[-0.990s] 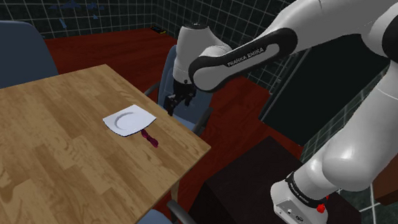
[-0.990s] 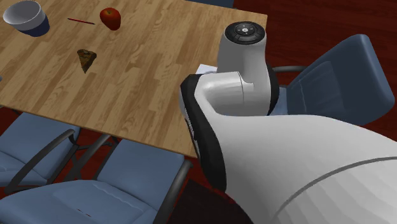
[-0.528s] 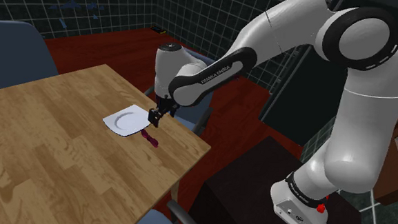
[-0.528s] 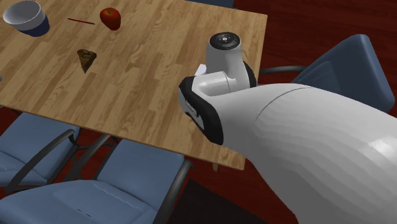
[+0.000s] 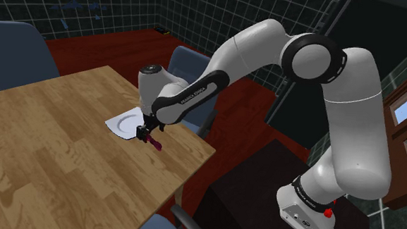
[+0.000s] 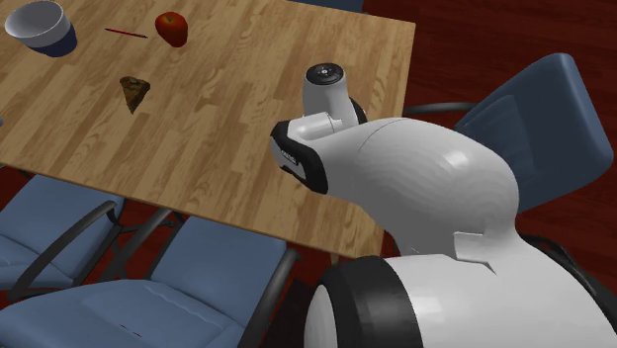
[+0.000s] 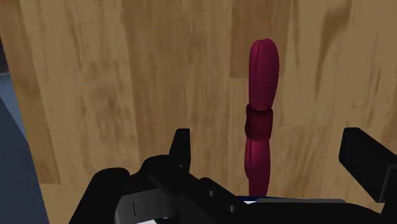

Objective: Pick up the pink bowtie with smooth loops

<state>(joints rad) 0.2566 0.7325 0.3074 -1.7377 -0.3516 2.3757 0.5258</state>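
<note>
My gripper (image 7: pixel 268 139) is wide open and holds nothing; its fingers (image 7: pixel 181 149) stand on either side of the bowtie (image 7: pixel 261 76) without touching it. The bowtie is a deep magenta pink, with smooth loops and a darker knot in the middle. It lies flat on the wooden table (image 7: pixel 114 83), lengthwise along the gap between my fingers and about midway between them.

In the shoulder view my gripper (image 5: pixel 146 134) hangs low over the table (image 5: pixel 59 153), near the corner closest to my stand (image 5: pixel 255 197). The bowtie (image 5: pixel 155 144) lies just beside a white square plate (image 5: pixel 120 121), whose face shows plain white. A blue chair (image 5: pixel 189 62) stands behind my forearm.

In the second exterior view, a bowl (image 6: pixel 40 25), white inside and blue outside, sits at the far end of the table (image 6: pixel 227 109). Its hollow shows plain white. A red apple (image 6: pixel 171 28) and a brown wedge (image 6: pixel 133 91) lie nearby.
</note>
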